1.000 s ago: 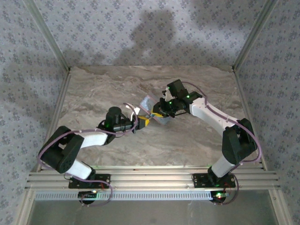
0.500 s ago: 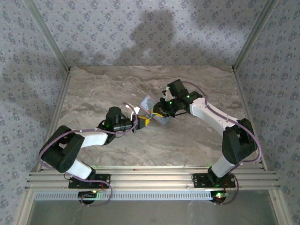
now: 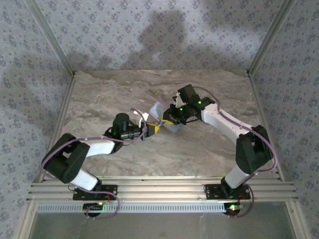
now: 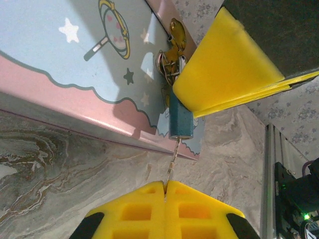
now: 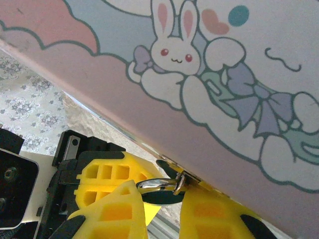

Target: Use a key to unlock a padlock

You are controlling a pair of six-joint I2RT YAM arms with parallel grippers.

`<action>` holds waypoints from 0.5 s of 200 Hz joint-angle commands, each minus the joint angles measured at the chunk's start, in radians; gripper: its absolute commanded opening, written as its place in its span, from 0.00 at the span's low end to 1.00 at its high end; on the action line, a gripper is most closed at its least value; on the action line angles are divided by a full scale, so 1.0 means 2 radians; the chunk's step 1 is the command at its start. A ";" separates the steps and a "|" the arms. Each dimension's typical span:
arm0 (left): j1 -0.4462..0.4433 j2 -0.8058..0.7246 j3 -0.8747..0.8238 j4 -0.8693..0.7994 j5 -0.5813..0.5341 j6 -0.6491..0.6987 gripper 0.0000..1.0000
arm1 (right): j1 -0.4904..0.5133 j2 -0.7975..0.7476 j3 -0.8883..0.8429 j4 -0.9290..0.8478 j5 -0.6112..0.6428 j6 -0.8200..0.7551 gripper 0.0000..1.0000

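The left hand (image 4: pixel 165 185) is pressed fully together, and the key (image 4: pixel 173 157) sticks out of the seam between its yellow fingers as a thin metal blade; its head is buried in the grip. The blade's tip meets the bottom face of the padlock (image 4: pixel 180 122), a small dark-blue body hanging at the edge of the pale blue tin (image 4: pixel 60 64), around the middle of the desk (image 4: pixel 55 159). How deep the key sits I cannot tell. The lock's top is covered by a yellow finger of the right hand (image 5: pixel 163 195), which looks to be pinching it narrowly; on that hand's own camera the silver shackle (image 5: pixel 158 185) sits between the pads and the end of the dark body shows behind it. From above, lock and key are too small to pick out where the two hands meet at the tin's near edge. Against a second ago, both arms hold the same pose and the tin has not shifted. The right wrist faces the lid's bunny; the left, its stars and the brass hasp (image 4: pixel 175 34).
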 commanded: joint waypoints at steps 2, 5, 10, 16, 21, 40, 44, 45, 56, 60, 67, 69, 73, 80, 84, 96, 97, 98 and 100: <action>-0.006 0.004 0.024 -0.001 -0.016 -0.013 0.00 | 0.007 0.001 0.018 0.003 0.002 -0.010 0.00; -0.006 0.004 0.025 -0.004 -0.019 -0.015 0.00 | 0.008 0.002 0.017 0.003 0.003 -0.010 0.00; -0.006 0.004 0.026 -0.008 -0.023 -0.020 0.00 | 0.009 0.000 0.017 0.004 0.006 -0.010 0.00; -0.006 0.005 0.026 -0.011 -0.029 -0.026 0.00 | 0.011 0.000 0.016 0.006 0.009 -0.010 0.00; -0.006 0.007 0.026 -0.009 -0.031 -0.032 0.00 | 0.013 -0.001 0.015 0.007 0.012 -0.010 0.00; -0.006 0.012 0.028 0.000 -0.035 -0.059 0.00 | 0.019 -0.002 0.013 0.011 0.023 -0.009 0.00; -0.006 0.013 0.028 0.002 -0.035 -0.065 0.00 | 0.020 -0.002 0.012 0.013 0.024 -0.009 0.00; -0.006 0.013 0.028 0.002 -0.035 -0.066 0.00 | 0.020 -0.003 0.012 0.013 0.025 -0.009 0.00; -0.006 0.016 0.029 0.011 -0.032 -0.079 0.00 | 0.022 -0.003 0.011 0.015 0.028 -0.007 0.00; -0.006 0.017 0.029 0.016 -0.031 -0.083 0.00 | 0.022 -0.003 0.010 0.017 0.028 -0.006 0.00; -0.006 0.017 0.028 0.024 -0.028 -0.090 0.00 | 0.023 -0.003 0.010 0.017 0.029 -0.006 0.00; -0.006 0.018 0.028 0.027 -0.027 -0.091 0.00 | 0.023 -0.004 0.009 0.017 0.030 -0.006 0.00; -0.006 0.018 0.029 0.030 -0.025 -0.095 0.00 | 0.023 -0.004 0.009 0.018 0.031 -0.006 0.00; -0.005 0.018 0.029 0.034 -0.022 -0.100 0.00 | 0.024 -0.004 0.009 0.017 0.032 -0.006 0.00; -0.005 0.018 0.029 0.038 -0.020 -0.102 0.00 | 0.024 -0.004 0.008 0.018 0.032 -0.006 0.00; -0.003 0.016 0.029 0.044 -0.014 -0.110 0.00 | 0.024 -0.004 0.007 0.017 0.032 -0.007 0.00; -0.003 0.016 0.029 0.044 -0.014 -0.111 0.00 | 0.024 -0.004 0.006 0.018 0.032 -0.007 0.00; -0.003 0.016 0.029 0.044 -0.014 -0.111 0.00 | 0.024 -0.004 0.006 0.018 0.032 -0.007 0.00; -0.003 0.016 0.029 0.045 -0.014 -0.112 0.00 | 0.025 -0.005 0.006 0.018 0.031 -0.006 0.00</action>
